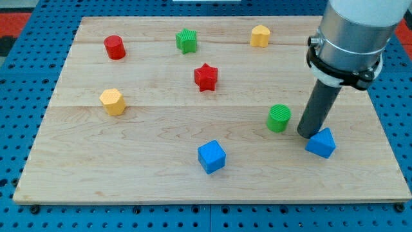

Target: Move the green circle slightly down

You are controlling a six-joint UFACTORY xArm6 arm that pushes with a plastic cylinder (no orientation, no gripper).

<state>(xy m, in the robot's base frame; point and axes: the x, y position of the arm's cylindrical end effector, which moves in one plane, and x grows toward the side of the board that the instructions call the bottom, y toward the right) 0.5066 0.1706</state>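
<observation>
The green circle (279, 118) is a round ribbed block standing right of the board's centre. My tip (306, 133) rests on the board just to the right of the green circle and slightly lower, with a small gap between them. A blue triangular block (321, 143) lies right next to my tip, at its lower right. The rod rises from my tip to the arm's grey body at the view's top right.
A blue cube (211, 156) sits at the view's bottom centre. A red star (206, 77), a green star (187, 40), a red cylinder (114, 47), a yellow hexagon (112, 102) and a yellow block (260, 36) lie across the wooden board (161, 129).
</observation>
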